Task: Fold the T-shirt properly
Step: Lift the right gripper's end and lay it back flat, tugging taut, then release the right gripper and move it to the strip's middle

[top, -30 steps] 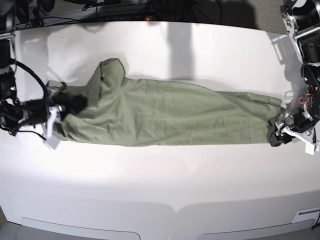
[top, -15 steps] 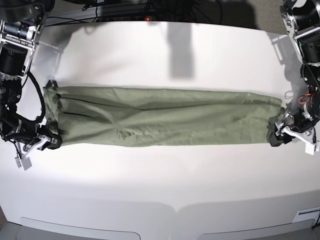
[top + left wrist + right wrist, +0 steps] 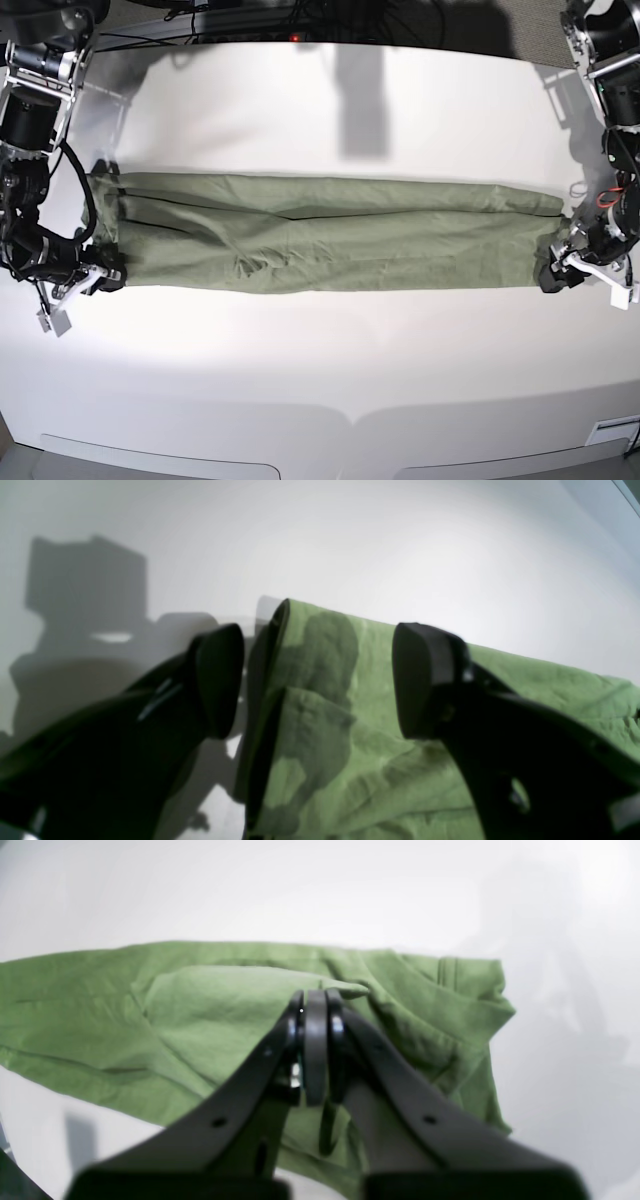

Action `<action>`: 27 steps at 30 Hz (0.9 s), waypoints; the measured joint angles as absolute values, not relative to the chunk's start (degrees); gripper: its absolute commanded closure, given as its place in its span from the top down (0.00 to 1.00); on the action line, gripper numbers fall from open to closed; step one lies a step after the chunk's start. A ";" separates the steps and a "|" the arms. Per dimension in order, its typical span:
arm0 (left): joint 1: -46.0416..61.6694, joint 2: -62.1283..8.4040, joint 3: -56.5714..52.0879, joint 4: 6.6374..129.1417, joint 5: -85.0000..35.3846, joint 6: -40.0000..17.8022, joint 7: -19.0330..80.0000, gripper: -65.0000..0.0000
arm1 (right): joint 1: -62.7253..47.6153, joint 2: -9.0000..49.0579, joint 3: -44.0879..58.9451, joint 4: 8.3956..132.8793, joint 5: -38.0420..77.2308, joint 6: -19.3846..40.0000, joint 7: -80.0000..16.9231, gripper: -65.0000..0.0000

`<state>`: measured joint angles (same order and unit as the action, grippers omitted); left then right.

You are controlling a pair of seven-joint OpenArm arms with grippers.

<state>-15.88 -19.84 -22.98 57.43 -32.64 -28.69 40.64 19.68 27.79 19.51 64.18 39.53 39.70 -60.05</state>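
The sage-green T-shirt (image 3: 320,235) lies flat as a long, narrow folded strip running left to right across the white table. My right gripper (image 3: 108,281) is at the strip's near-left corner. In the right wrist view its fingers are pressed together, and the right gripper (image 3: 315,997) is shut on a small raised peak of the T-shirt (image 3: 200,1010). My left gripper (image 3: 555,275) sits at the strip's right end. In the left wrist view the left gripper (image 3: 320,680) stands wide open, straddling the end edge of the T-shirt (image 3: 350,720) without pinching it.
The white table (image 3: 320,380) reaches well beyond the shirt in front and behind. Dark cables and equipment (image 3: 250,20) line the far edge. Arm bases stand at both upper corners.
A second ago the shirt's left end stood bunched up by the right gripper. That gripper has drawn it left and toward the front, leaving the shirt stretched flat. The left arm has not moved.
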 measured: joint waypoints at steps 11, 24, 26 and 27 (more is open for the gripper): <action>-15.86 -19.84 -22.98 57.43 -32.64 -28.71 40.62 0.69 | 19.66 28.88 19.51 64.16 31.59 39.72 -60.10 0.32; -15.88 -19.88 -23.03 57.63 -23.24 -32.08 33.65 0.69 | 30.63 33.65 22.65 64.12 40.91 38.83 -59.40 0.32; -15.88 -19.79 -22.98 58.61 -23.09 -32.80 33.89 0.69 | 31.27 33.65 22.85 64.14 43.22 39.57 -59.29 0.32; -16.05 -19.81 -22.98 58.94 -23.14 -32.80 34.63 0.69 | 31.24 33.63 22.85 64.14 43.59 39.57 -59.13 0.32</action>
